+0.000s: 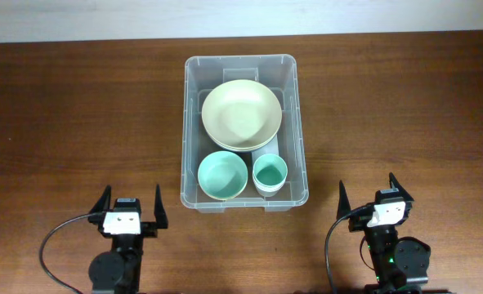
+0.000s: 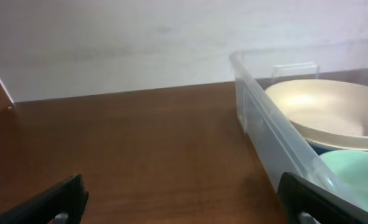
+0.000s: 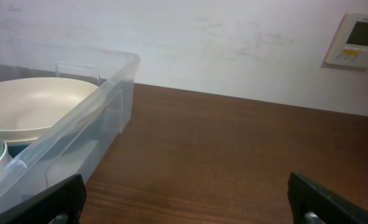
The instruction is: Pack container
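Note:
The clear plastic container (image 1: 194, 114) stands at the table's middle. Inside it lie a large cream bowl (image 1: 242, 114), a smaller teal bowl (image 1: 223, 175) and a teal cup in a white cup (image 1: 270, 173). My left gripper (image 1: 131, 204) is open and empty at the front left, apart from the container. My right gripper (image 1: 369, 194) is open and empty at the front right. The left wrist view shows the container's wall (image 2: 264, 121) and the cream bowl (image 2: 327, 106). The right wrist view shows the container (image 3: 103, 106) and the cream bowl (image 3: 34, 102).
The brown wooden table (image 1: 78, 114) spreads to both sides of the container. A white wall (image 3: 202, 43) with a thermostat panel (image 3: 357, 40) stands behind the table.

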